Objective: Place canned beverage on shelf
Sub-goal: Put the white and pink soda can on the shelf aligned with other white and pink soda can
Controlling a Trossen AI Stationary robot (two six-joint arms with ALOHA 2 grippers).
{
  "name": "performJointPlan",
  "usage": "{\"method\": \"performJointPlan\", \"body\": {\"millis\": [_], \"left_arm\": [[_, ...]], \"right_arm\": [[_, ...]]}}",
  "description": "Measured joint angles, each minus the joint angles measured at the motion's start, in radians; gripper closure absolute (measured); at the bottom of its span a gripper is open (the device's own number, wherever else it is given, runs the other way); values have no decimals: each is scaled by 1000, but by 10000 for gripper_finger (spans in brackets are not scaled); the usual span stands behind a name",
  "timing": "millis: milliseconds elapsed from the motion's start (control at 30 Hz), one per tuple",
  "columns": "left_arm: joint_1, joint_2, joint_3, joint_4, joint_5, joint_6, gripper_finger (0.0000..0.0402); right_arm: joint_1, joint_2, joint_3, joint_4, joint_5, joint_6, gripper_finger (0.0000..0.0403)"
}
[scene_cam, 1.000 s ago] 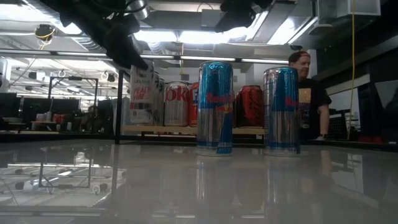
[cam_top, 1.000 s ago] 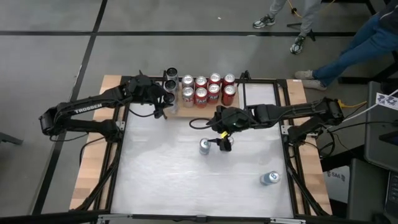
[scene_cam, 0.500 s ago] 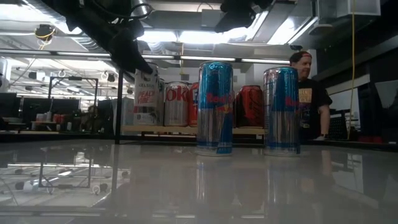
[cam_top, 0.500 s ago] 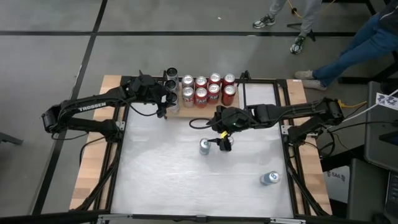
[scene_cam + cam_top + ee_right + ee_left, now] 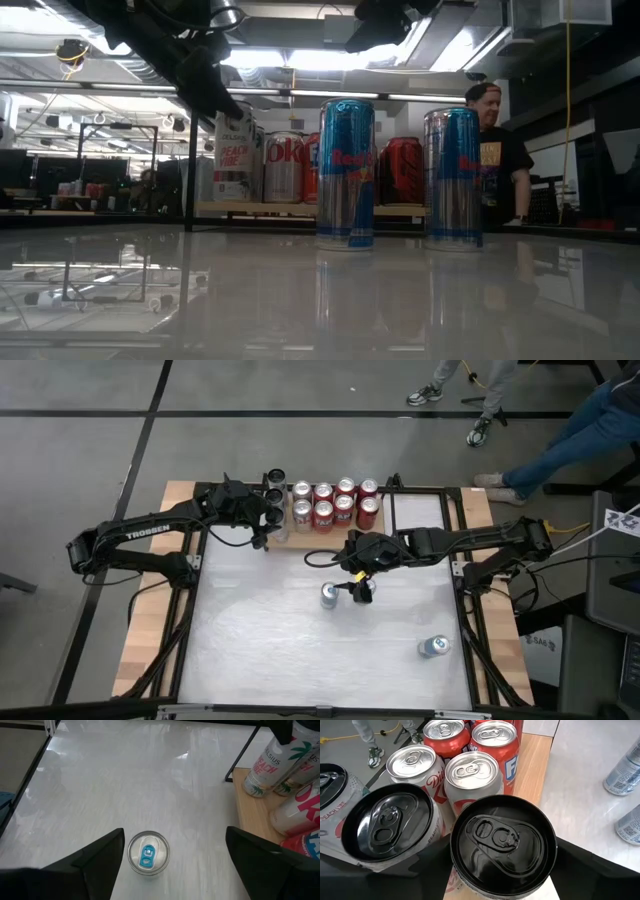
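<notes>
The shelf (image 5: 534, 767) is a light-wood board at the table's far edge. It carries red and silver cans (image 5: 335, 503) and black-topped white cans. One of these white cans (image 5: 502, 845) stands upright at the shelf's near left corner (image 5: 232, 150), between the fingers of my left gripper (image 5: 265, 525). The fingers stand close on either side of it. My right gripper (image 5: 358, 584) hovers open over mid-table above two slim blue-and-silver cans (image 5: 346, 172) (image 5: 453, 178). One of them (image 5: 148, 854) shows below and between its fingers, untouched. My left gripper's fingers (image 5: 592, 870) flank the white can's upper body, coming from the table's near left and slanting down. The can stands upright on the shelf. Whether the fingers touch its wall I cannot tell.
A third slim can (image 5: 433, 647) stands near the table's right front. Black upright rods (image 5: 190, 150) and frame bars border the white tabletop (image 5: 270, 630). People stand beyond the far edge (image 5: 495, 150). The near left of the tabletop is bare.
The white can between my left gripper's fingers was tilted a second ago. It has swung upright and now stands straight on the shelf's left end. My right gripper has kept still.
</notes>
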Motion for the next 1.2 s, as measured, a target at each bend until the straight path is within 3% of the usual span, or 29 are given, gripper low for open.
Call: {"method": "performJointPlan", "body": {"millis": [400,667,1200], "left_arm": [[-1,0,-1,-2,-80,1,110],[0,0,-1,-2,-80,1,107],[-1,0,-1,1,-68,5,57]], "right_arm": [[0,0,0,0,0,0,65],[0,0,0,0,0,0,65],[0,0,1,0,0,0,65]]}}
